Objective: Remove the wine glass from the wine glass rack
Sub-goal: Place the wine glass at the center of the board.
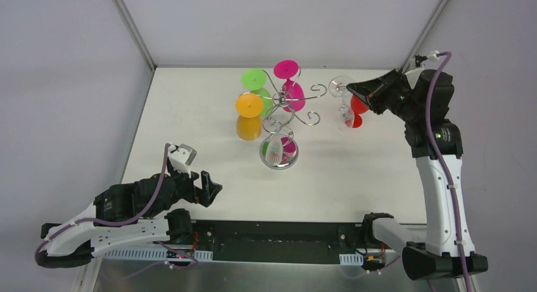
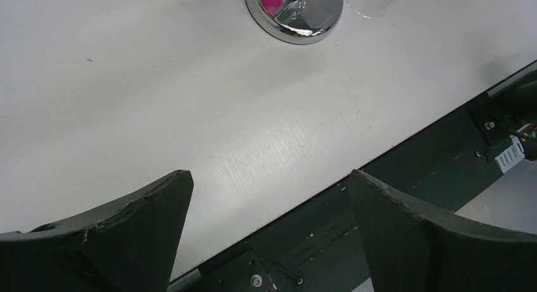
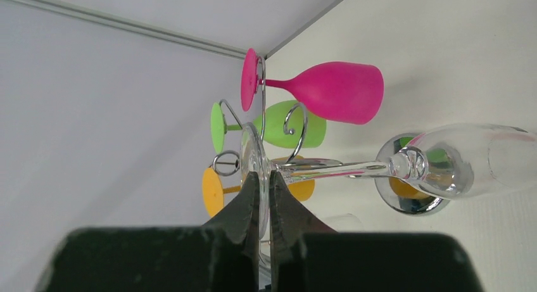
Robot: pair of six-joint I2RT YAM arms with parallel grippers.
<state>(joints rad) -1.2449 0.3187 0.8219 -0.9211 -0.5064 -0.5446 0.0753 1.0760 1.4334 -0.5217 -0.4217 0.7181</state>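
R gripper (image 3: pixel 265 197) pinches clear wine glass (image 3: pixel 481 159) by its flat foot, prob. to slide it out sideways; glass is in the air just beside the rack (image 2: pixel 297 19). L gripper (image 2: pixel 269 176) is wide, empty, low.

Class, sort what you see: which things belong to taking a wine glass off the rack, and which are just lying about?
In the job: wine glass rack; clear wine glass; right gripper, shut on its foot.
Just there: pink glass, green glass and orange glass, hanging on the rack; left gripper, open.
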